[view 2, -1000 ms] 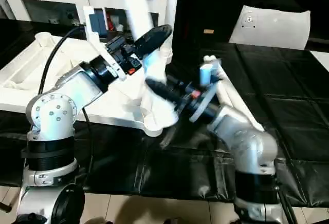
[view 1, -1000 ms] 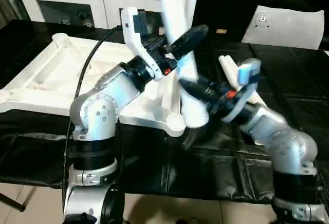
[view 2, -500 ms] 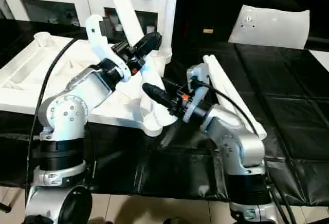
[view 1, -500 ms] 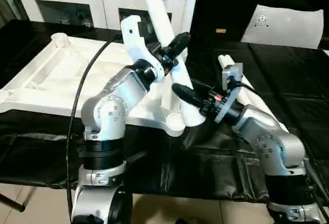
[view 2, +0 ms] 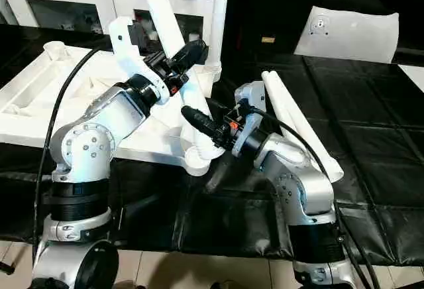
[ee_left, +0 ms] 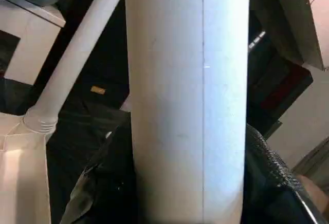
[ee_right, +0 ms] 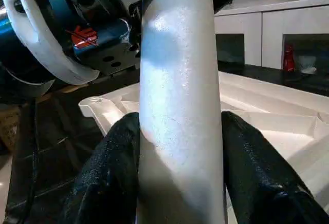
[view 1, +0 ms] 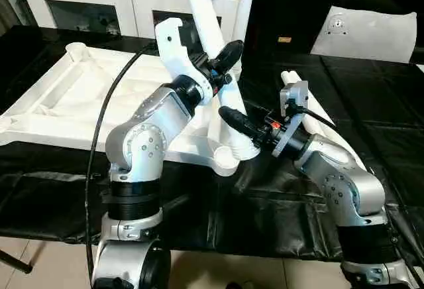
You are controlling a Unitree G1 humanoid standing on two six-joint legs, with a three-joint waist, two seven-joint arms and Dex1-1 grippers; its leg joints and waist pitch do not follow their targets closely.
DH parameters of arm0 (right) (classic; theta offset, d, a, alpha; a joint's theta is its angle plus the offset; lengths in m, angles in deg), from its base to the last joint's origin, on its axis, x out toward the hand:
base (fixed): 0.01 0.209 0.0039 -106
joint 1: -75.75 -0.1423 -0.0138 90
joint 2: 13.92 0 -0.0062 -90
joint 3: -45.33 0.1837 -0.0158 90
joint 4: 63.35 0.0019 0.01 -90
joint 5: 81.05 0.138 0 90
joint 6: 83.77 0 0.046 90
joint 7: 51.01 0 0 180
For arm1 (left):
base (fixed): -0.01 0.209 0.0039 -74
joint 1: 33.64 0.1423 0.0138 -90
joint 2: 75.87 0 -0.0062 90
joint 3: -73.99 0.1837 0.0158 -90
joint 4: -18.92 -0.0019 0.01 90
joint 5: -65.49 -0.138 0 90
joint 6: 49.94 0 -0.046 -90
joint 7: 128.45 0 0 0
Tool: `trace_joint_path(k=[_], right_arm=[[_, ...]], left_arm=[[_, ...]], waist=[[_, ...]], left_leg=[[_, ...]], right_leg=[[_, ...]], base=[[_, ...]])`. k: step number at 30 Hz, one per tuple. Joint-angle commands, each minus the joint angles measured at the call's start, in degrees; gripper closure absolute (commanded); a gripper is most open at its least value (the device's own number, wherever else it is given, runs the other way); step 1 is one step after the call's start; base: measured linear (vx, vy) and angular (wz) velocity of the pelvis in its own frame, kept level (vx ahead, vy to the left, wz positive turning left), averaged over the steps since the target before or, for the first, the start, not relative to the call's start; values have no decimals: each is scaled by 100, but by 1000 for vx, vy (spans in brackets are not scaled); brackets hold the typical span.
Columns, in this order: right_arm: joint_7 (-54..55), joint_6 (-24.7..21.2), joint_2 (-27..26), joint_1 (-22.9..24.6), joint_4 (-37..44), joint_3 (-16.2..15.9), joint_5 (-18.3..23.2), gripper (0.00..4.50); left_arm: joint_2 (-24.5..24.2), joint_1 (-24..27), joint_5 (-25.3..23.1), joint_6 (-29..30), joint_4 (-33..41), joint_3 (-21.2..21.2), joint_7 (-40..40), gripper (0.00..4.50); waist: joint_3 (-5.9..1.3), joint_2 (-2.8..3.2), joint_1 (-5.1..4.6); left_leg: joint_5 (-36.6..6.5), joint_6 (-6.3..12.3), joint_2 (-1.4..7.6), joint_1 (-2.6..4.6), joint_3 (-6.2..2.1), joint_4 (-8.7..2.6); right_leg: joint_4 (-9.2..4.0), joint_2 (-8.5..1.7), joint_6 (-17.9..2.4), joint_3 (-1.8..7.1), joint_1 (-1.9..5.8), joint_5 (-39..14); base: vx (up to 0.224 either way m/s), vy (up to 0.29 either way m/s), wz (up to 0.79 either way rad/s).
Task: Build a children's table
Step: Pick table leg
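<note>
The white plastic square tabletop [view 1: 79, 97] is lying upside down on the black-covered table [view 1: 371, 103], its ribbed underside facing up, taking up the left part of the cover and reaching toward the middle. One long white tapered round leg [view 1: 246, 0] is standing upright in the tabletop's far right corner socket. A second white tapered leg [view 1: 211, 30] is leaning back and to the left, its lower end held just above and beside the round socket [view 1: 226, 158] of the tabletop's near right corner.

Both grippers are closing on this leaning leg. The left gripper [view 1: 224, 63] is clamping it partway up — in the left wrist view the leg [ee_left: 187, 100] is running between the two black fingers [ee_left: 267, 167], which are pressing against its sides. The right gripper [view 1: 237, 122] is gripping the same leg lower down, just above the socket; in the right wrist view its black fingers [ee_right: 110, 172] are hugging the shaft [ee_right: 180, 106] on both sides, about half spread.

Two more white legs [view 1: 301, 90] are lying side by side on the cover to the right of the tabletop, partly hidden behind the right forearm. A white chair's back is standing behind the table's far edge, at the right.
</note>
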Motion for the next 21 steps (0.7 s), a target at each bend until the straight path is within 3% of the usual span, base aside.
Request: trace_joint_path(k=[1,4,6,9,11,15,16,21], right_arm=[[110,86,42,-77,10,70,-70,205],[111,16,28,-97,-26,114,64,185],[130,-3,29,-108,-33,146,95,148],[84,-87,95,-118,15,221,190,138],[33,-199,149,-142,45,335,336,105],[15,-483,286,-260,12,600,625,97],[16,-521,311,-275,2,621,656,70],[-852,-1168,1192,-436,-64,335,711,27]], left_arm=[[-95,-49,-157,-68,-59,-30,111,264],[-171,-80,-131,-105,-122,-64,82,264],[-215,-93,-128,-125,-154,-83,61,265],[-405,-130,-107,-147,-259,-144,-94,265],[-562,-156,-69,-130,-315,-119,-315,265],[-753,-200,146,20,-365,-135,-699,265],[-769,-209,200,48,-373,-151,-750,265],[-1345,-418,798,406,-396,47,-2201,265]], waist=[[-409,25,2],[-409,16,1],[-409,23,-9],[-409,30,-6],[-421,26,-3],[-425,37,4],[-424,41,11],[-410,-6,38]], left_leg=[[-570,324,94,-11,-16,-345],[-564,318,94,-13,-18,-348],[-575,310,84,-6,-15,-346],[-587,301,89,6,-15,-350],[-509,301,98,5,-18,-348],[-410,323,90,16,-13,-346],[-417,314,95,20,-5,-340],[-426,338,74,12,11,-337]], right_leg=[[-478,-361,-586,246,382,-1526],[-478,-360,-584,246,386,-1528],[-481,-354,-544,245,384,-1557],[-482,-354,-540,247,376,-1576],[-451,-357,-600,252,381,-1382],[-423,-350,-700,257,388,-1186],[-417,-357,-751,262,385,-1158],[-438,-356,-733,261,399,-1353]], base=[[0,0,0],[0,0,0],[0,0,0],[0,0,0],[0,0,0],[0,0,0],[0,0,0],[0,0,0]])
